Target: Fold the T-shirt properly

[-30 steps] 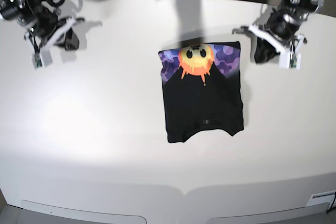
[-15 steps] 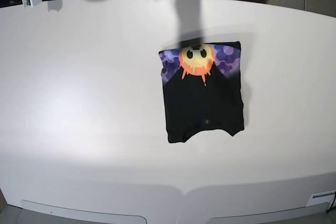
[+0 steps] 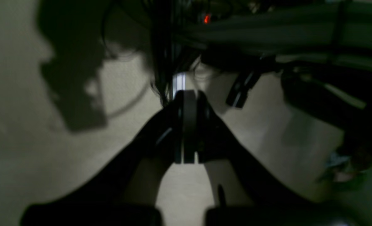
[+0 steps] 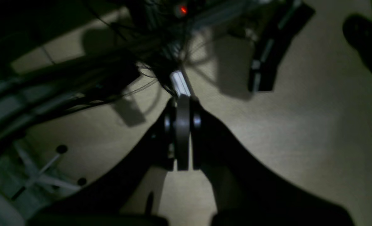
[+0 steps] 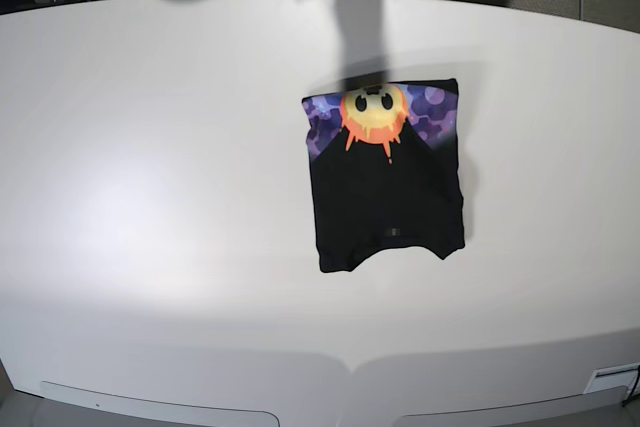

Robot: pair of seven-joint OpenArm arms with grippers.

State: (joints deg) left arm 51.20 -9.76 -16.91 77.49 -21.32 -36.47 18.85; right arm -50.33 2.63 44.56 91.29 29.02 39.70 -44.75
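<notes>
Nearest the base camera: bare white table [image 5: 150, 247], then the T-shirt [image 5: 385, 182], right of centre, lying flat as a compact, roughly rectangular packet. Black cloth over most of it; at the far edge a band of purple camouflage with a yellow-orange dripping smiley face [image 5: 373, 115]. Near edge slightly uneven, with a shallow notch between two small lobes. Looks already folded.

Judged as soft, light and limp: no stiffness to hold a shape, layers likely to slide over each other and splay if lifted from one point. Best taken by pinching through all layers at two corners of one edge, or at the fold lines on the sides, never by the middle. Not fragile; smooth tabletop probably lets it drag rather than lift.

Farther off, beyond the table: neither arm visible from the base camera. Seen from the wrist cameras, left gripper [image 3: 186, 125] and right gripper [image 4: 183, 133] both with jaws pressed together, nothing between them, over floor with dark cables [image 4: 79, 78] and away from the shirt.
</notes>
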